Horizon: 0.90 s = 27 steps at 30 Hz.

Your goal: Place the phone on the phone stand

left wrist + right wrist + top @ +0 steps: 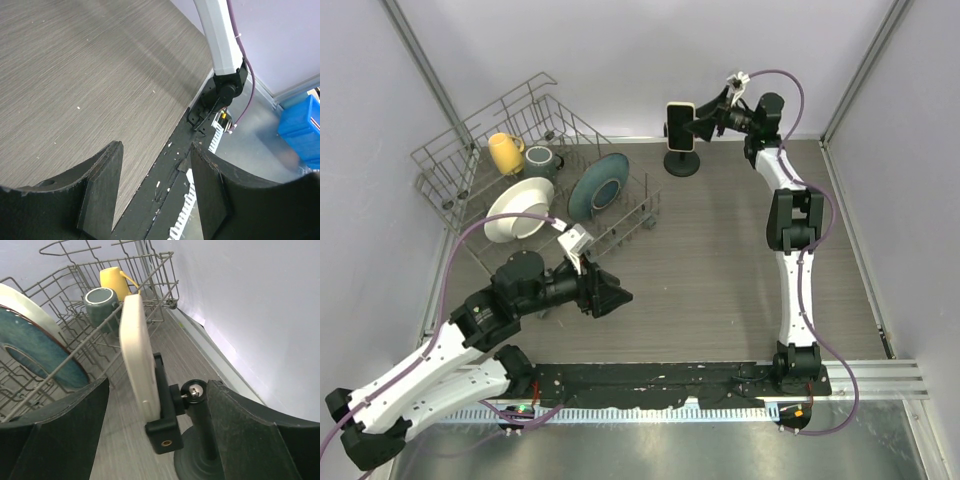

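The phone (680,126), black screen with a pale rim, sits upright in the clamp head of the black phone stand (682,163) at the back of the table. In the right wrist view I see the phone's pale back and edge (136,355) held in the stand's clamp (165,417), with the post and disc base (200,460) below. My right gripper (705,118) is open just right of the phone, its fingers (250,440) apart on either side of the stand and touching nothing. My left gripper (615,295) is open and empty over the table's near left.
A grey wire dish rack (535,170) stands at the back left with a yellow mug (505,152), a teal mug (542,160), a white bowl (518,208) and a blue plate (598,185). A black strip (165,190) runs along the table's near edge.
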Available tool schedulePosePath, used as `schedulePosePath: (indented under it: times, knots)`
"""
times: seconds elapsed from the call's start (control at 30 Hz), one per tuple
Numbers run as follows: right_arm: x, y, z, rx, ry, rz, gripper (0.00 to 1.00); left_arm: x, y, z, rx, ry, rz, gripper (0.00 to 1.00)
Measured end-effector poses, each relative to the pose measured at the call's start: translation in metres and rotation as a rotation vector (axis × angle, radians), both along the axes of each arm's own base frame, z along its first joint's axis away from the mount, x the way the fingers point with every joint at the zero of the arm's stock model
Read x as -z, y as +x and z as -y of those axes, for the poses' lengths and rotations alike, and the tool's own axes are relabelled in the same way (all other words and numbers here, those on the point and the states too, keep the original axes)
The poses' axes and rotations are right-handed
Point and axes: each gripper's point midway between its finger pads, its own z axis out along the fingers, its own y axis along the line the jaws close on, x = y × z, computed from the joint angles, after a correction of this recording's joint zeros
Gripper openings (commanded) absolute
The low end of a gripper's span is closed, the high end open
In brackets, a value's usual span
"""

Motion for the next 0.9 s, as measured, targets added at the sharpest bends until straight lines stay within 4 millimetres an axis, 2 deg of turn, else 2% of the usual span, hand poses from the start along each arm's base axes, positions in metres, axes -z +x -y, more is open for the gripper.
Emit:
schedulePosePath:
  times: [0.1,0.27,0.4,0.53,0.7,0.8,0.9]
  knots:
    - [-0.013,-0.01,0.002,-0.011,0.006,-0.01,0.85,-0.005,-0.003,-0.002,0.001,-0.02,0.002,0.59]
    - [-0.047,-0.031,0.008,0.01,0.027,-0.013,0.85,-0.01,-0.006,-0.004,0.002,-0.04,-0.001,0.6]
    - [-0.07,-0.049,0.018,0.115,0.02,-0.054,0.86,-0.018,-0.009,-0.006,0.002,-0.044,-0.009,0.6]
    - [-0.084,-0.062,0.043,0.379,-0.013,-0.132,0.86,-0.033,-0.013,-0.012,-0.004,-0.06,0.006,0.6]
    - [-0.087,-0.094,0.101,0.914,-0.078,-0.288,0.88,-0.045,-0.014,-0.022,-0.032,-0.071,0.025,0.61]
    - [-0.082,-0.137,0.118,1.216,-0.164,-0.349,0.91,-0.053,-0.013,-0.027,-0.059,-0.078,0.038,0.61]
    - [-0.074,-0.187,0.103,1.317,-0.243,-0.376,0.92,-0.053,-0.009,-0.031,-0.094,-0.065,0.034,0.61]
